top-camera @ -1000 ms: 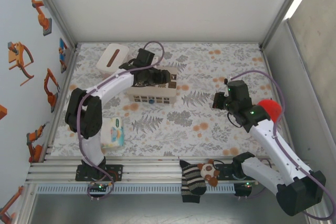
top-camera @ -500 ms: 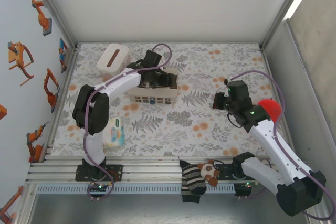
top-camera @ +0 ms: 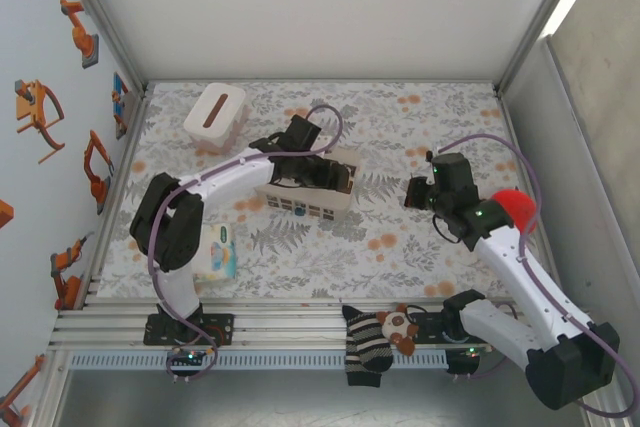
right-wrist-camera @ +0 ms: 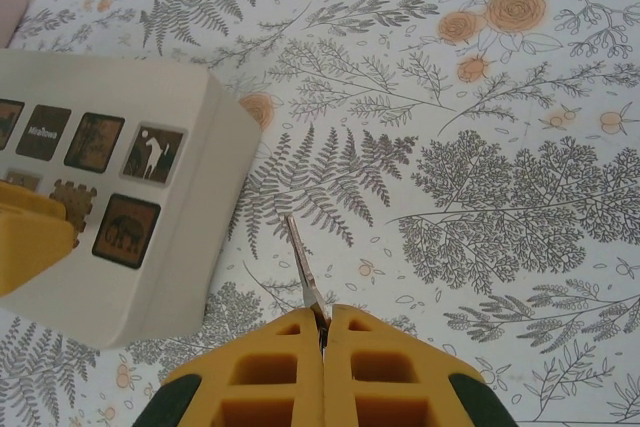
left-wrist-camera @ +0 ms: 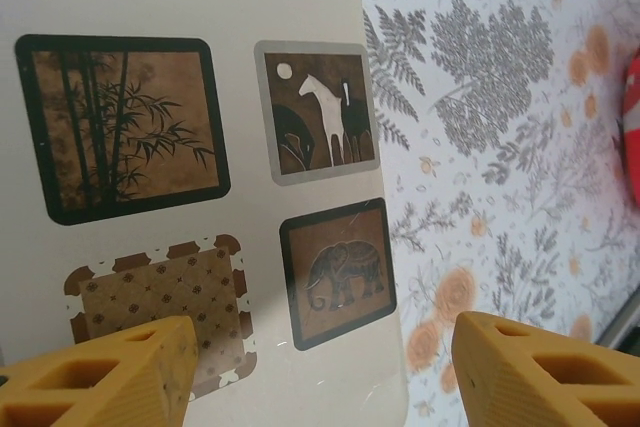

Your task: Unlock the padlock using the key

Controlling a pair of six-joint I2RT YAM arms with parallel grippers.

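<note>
- The right gripper point(right-wrist-camera: 322, 319) is clenched on the key point(right-wrist-camera: 302, 265), whose thin blade pokes straight out ahead of its tips; I judge it is held this way so the blade can be fed into a keyhole
- The beige box point(right-wrist-camera: 170, 247) lies on the table point(right-wrist-camera: 480, 147), ahead of that gripper and off to its left, with its stickered face turned up, probably to bring the lock within the key's reach
- The left gripper point(left-wrist-camera: 322, 327) is released, jaws spread wide: one finger point(right-wrist-camera: 28, 232) lies against the stickered face, the other stands clear past the box's edge; this looks like steadying or nudging, not clamping
- The padlock is too small to pick out on the box, so I cannot tell where it sits relative to either gripper
- Since a second ago, the box has slid and swung toward the right gripper, and the left arm has stretched after it; a blue speck still shows on the box's near face; the right gripper and key have not shifted
</note>
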